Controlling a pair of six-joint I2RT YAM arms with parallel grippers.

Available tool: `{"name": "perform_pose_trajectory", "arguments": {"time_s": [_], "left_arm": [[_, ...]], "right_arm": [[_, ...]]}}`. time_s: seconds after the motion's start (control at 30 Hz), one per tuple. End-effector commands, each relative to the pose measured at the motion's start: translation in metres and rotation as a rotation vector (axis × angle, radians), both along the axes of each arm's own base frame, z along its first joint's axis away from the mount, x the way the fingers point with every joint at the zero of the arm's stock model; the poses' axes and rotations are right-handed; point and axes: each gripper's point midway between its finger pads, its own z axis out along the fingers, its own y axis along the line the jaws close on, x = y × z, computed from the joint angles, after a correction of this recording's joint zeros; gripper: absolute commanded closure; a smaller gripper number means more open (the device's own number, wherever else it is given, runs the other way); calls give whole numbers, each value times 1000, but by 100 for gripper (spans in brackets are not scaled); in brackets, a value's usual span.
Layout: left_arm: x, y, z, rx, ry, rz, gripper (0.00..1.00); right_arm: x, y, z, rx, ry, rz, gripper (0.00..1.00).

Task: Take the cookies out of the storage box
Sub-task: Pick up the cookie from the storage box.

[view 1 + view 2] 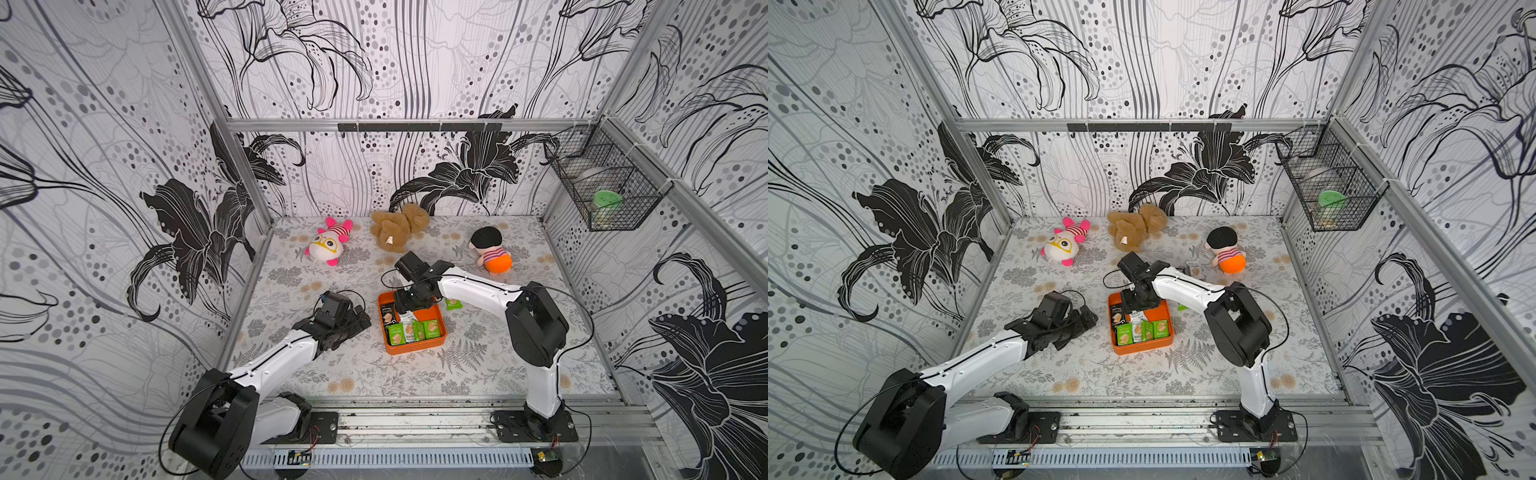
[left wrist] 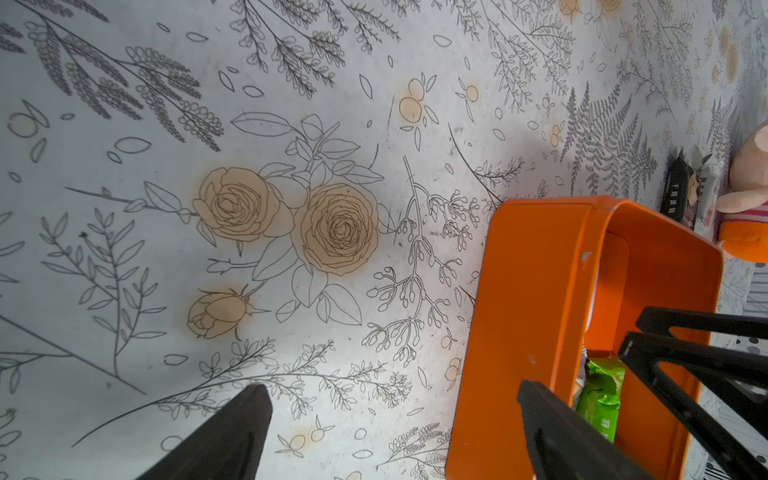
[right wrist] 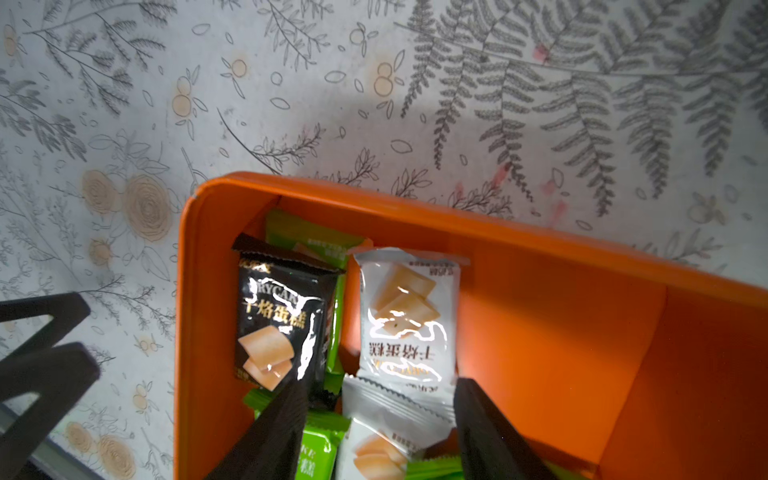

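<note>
Right gripper [image 3: 380,384] is down inside the storage box [image 3: 415,212], fingers [image 3: 274,436] set partway apart and straddling a cream-white packet [image 3: 395,415]. There's a sliver of space on one side, so no squeeze on it that I can see. Just beyond the tips lie a second white packet [image 3: 405,316] and a black packet [image 3: 278,316], both overlapping green ones. Across the way, the left gripper [image 2: 392,388] is spread wide with nothing in it, low over the table [image 1: 374,374] just beside the box wall that faces the table's left edge. The box sits about mid-table, a touch toward the near edge, with green cookies [image 1: 432,328] lined along its near wall. Out on the table, one green packet [image 1: 454,304] lies just beside the box on its right-edge side. A black one [image 2: 677,195] and a white one [image 2: 708,183] lie by the doll [image 1: 492,249] toward the far right corner.
</note>
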Motion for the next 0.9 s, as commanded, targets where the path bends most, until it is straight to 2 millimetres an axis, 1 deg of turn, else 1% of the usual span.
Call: {"name": "perform_pose_trajectory", "arguments": {"time_s": [0.0, 0.17, 0.3, 0.47, 0.6, 0.67, 0.87], "left_arm": [[1, -1, 6, -8, -23, -20, 3], [-1, 1, 6, -7, -20, -20, 3], [-2, 3, 8, -1, -23, -18, 3], [-6, 6, 5, 3, -15, -13, 3], [-6, 8, 5, 5, -15, -12, 3], [-7, 8, 6, 5, -16, -11, 3], [-8, 12, 7, 7, -21, 0, 3]], "right_arm": [[3, -5, -6, -57, -2, -20, 38], [7, -8, -13, -99, -4, -21, 38], [7, -3, -19, -98, 2, -14, 38], [8, 1, -27, -107, 13, -9, 38], [11, 2, -32, -121, 12, -12, 38], [13, -2, -36, -149, 9, -24, 39], [11, -8, -49, -192, 24, -30, 40]]}}
